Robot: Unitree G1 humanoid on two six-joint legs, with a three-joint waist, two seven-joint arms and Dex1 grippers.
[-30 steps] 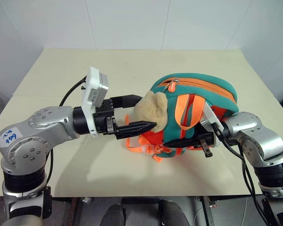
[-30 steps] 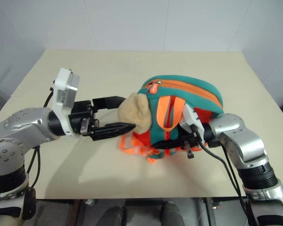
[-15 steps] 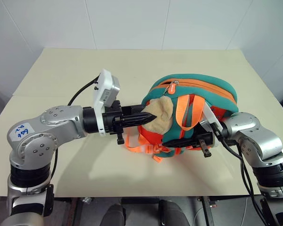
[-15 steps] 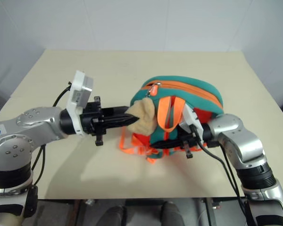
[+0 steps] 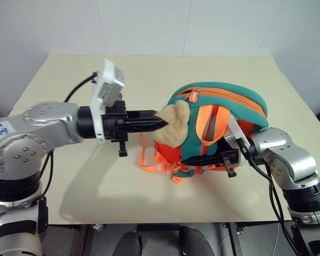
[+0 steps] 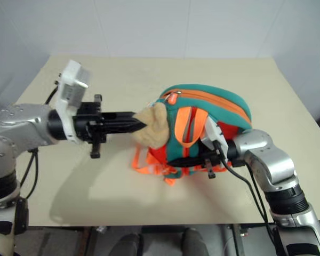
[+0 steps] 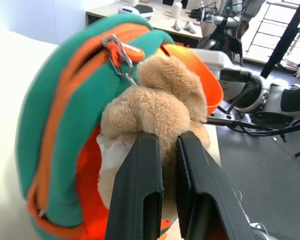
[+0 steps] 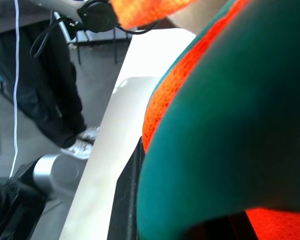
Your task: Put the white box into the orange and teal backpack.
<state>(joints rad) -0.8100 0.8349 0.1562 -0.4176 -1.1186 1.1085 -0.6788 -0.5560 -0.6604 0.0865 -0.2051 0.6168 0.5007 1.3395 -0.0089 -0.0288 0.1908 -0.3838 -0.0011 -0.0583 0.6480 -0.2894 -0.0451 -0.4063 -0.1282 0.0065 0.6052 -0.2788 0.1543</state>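
My left gripper (image 7: pixel 162 150) has its two ribbed black plastic fingers pinched narrowly on the fuzzy tan plush bear (image 5: pixel 173 124) that hangs at the front of the rounded orange and teal fabric backpack (image 5: pixel 224 104); tufts of soft pile bulge out on either side of my fingertips. The backpack sits on the smooth cream tabletop (image 5: pixel 69 181), domed and padded, its teal panels matte and spongy, with an orange zipper band curving over the top and a small metal zipper pull (image 7: pixel 119 52) just above the bear. A loop of orange woven webbing (image 5: pixel 207 125) hangs down its face, and more orange straps (image 5: pixel 149 162) spill onto the table beneath it. My right gripper (image 5: pixel 210 160) is pressed against the backpack's lower side, its fingers closed tight, though I cannot tell on what, since the teal fabric covers them. The white housing of my right wrist camera shows as a pale edge lying against the backpack's right flank, just above my right wrist.
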